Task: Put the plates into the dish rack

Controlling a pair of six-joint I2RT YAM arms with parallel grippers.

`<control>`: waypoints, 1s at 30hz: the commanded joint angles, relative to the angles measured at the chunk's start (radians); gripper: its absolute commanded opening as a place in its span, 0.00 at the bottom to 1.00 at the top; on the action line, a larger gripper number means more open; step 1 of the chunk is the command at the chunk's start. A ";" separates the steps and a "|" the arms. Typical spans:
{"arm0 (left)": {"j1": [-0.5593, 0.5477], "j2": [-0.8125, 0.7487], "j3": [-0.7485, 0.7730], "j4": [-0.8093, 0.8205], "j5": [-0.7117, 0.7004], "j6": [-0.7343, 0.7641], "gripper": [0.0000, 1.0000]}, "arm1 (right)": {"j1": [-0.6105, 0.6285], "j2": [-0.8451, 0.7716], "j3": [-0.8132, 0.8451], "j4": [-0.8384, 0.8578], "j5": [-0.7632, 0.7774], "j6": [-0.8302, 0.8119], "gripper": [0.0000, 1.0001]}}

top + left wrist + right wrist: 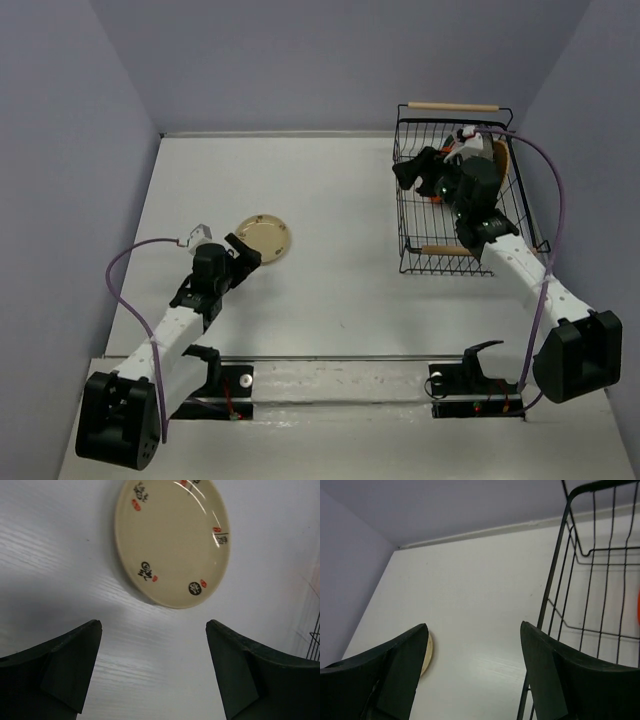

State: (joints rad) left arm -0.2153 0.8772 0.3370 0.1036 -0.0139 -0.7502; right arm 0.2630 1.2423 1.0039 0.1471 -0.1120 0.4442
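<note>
Left fingers (70,670) open, empty, just short of beige plate (172,540) on bench (60,555). Right fingers (395,670) open, above dish rack (455,106) side wall.

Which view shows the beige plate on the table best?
Left wrist: the beige plate lies close and nearly whole, its printed pattern clear. Top external shows the plate small, pattern unreadable; right wrist catches only a sliver of its edge.
</note>
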 commanded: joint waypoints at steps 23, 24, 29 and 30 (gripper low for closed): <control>0.031 0.534 0.076 0.445 -0.317 -0.144 0.05 | 0.211 0.014 -0.005 0.080 -0.127 0.048 0.76; 0.043 0.536 0.062 0.479 -0.308 -0.143 0.05 | 0.238 0.031 0.005 0.072 -0.144 0.041 0.76; 0.057 0.458 -0.001 0.576 -0.242 -0.132 0.05 | 0.326 0.129 0.102 -0.013 -0.210 -0.028 0.77; 0.057 0.432 -0.013 0.591 -0.223 -0.126 0.06 | 0.338 0.149 0.119 -0.027 -0.219 -0.038 0.77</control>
State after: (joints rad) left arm -0.1654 1.3968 0.3710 0.5869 -0.2584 -0.9051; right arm 0.5354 1.3407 1.0313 0.1555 -0.2619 0.4690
